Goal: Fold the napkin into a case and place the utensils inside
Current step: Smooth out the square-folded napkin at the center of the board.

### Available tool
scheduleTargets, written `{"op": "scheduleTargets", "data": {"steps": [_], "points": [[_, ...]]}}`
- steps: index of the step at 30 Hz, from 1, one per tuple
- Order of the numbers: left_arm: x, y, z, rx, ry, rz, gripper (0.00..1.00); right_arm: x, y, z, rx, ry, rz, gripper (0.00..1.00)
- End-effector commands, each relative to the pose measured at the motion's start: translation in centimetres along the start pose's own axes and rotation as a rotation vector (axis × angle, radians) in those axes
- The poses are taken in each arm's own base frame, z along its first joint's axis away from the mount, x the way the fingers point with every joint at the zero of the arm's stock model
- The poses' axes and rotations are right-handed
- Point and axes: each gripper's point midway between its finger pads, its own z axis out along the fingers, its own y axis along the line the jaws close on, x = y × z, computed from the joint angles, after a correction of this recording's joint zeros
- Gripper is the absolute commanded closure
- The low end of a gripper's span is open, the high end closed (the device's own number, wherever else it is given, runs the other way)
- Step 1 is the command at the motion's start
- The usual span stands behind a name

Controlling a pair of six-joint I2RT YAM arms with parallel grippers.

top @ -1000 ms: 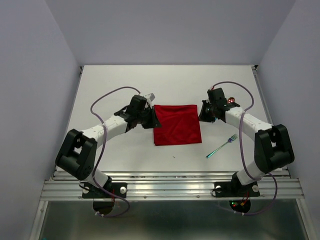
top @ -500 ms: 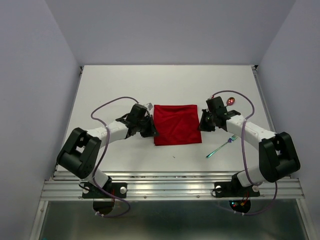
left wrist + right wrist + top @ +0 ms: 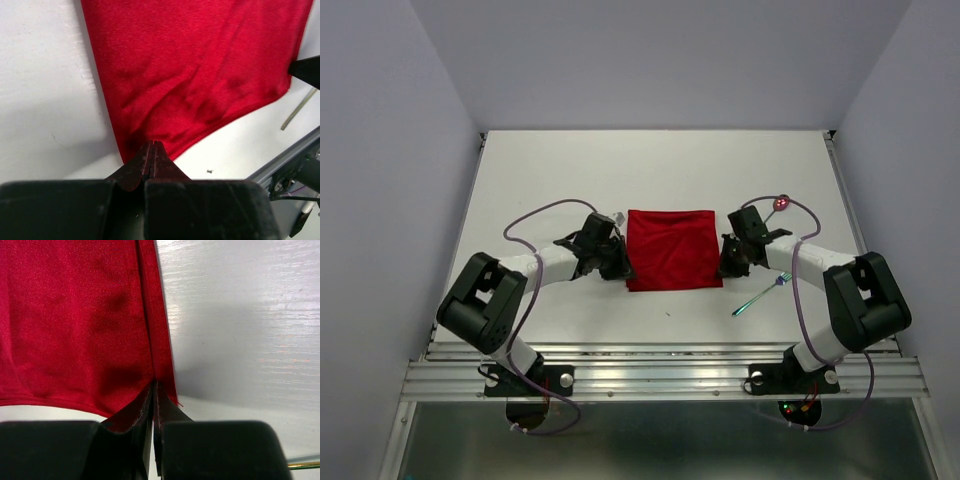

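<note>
A: Finger state?
B: The left gripper (image 3: 151, 145) is shut and only touching the napkin (image 3: 673, 250) at its near-left corner. The right gripper (image 3: 154, 385) is shut and only pressing on the near-right corner. The napkin lies flat at the middle of the bench (image 3: 650, 170).
A: Step?
B: Probably a fold. Next move: keep both grippers low and nudge the napkin slightly at the near corners.
A: Arm pose?
B: Both forearms are low, elbows outward, wrists angled inward. The fork (image 3: 762, 293) lies toward the right edge.
</note>
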Motion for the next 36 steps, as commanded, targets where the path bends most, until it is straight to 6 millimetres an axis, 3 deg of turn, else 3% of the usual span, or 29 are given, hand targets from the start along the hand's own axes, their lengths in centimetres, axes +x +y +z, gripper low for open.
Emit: {"op": "scheduleTargets", "data": {"steps": [1,7,16,28,34,36], "points": [[-2.7,-3.1,-3.0,0.064,-0.108,0.066,1.0,-0.8,0.4,-0.3,-0.007,-0.056,-0.005,0.92],[-1.6,-2.3,-3.7,0.032,-0.08,0.063,1.0,-1.7,1.0,-1.2,-0.023,-0.082,0.0,0.92],[0.7,0.4,-2.1,-0.031,-0.019,0.016,1.0,-1.4,0.8,-1.4,-0.016,-0.086,0.005,0.91],[1.9,0.5,0.1,-0.004,0.027,0.024,1.0,-0.5,0.0,-0.3,-0.001,-0.06,0.014,0.92],[1.3,-0.6,-0.2,0.014,0.016,0.037,1.0,-0.7,0.5,-1.1,-0.021,-0.076,0.021,0.91],[0.9,-0.9,-0.5,0.014,0.006,0.045,1.0,-0.6,0.5,-1.2,-0.026,-0.075,0.027,0.86]]}}
